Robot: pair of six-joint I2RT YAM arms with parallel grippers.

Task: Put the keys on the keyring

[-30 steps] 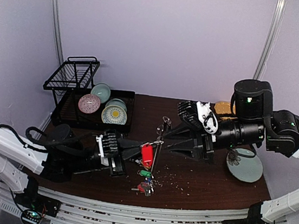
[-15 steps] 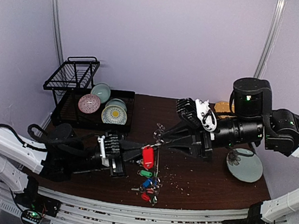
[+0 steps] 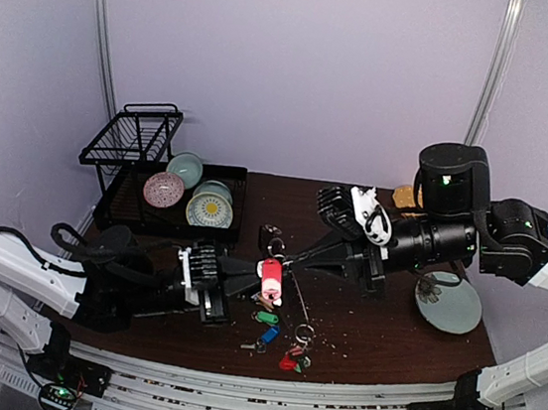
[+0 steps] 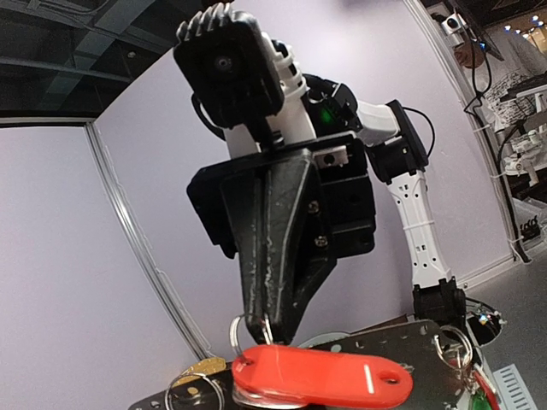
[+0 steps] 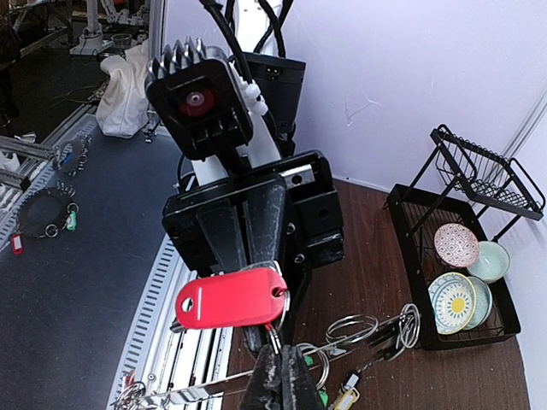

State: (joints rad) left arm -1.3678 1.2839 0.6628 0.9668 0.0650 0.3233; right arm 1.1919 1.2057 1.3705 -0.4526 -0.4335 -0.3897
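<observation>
We are looking at a small silvery key with an oblong red plastic tag, hanging above the middle of the dark brown wooden table. The left gripper is clamping it with its black fingers pressed together; in the right wrist view the red tag is sticking out sideways from those closed tips. The large thin dark wire keyring is running from beside the tag down toward the table, where a cluster of keys with green, blue and red tags is lying near the front edge. The right gripper is meeting the left one tip to tip, its jaws shut on the wire; the left wrist view is showing its tapered fingers pinched on a silver loop just above the red tag. Further out, a black wire dish rack holding patterned round plates is standing at the table's far left, and a pale grey-green plate is lying at the right.
</observation>
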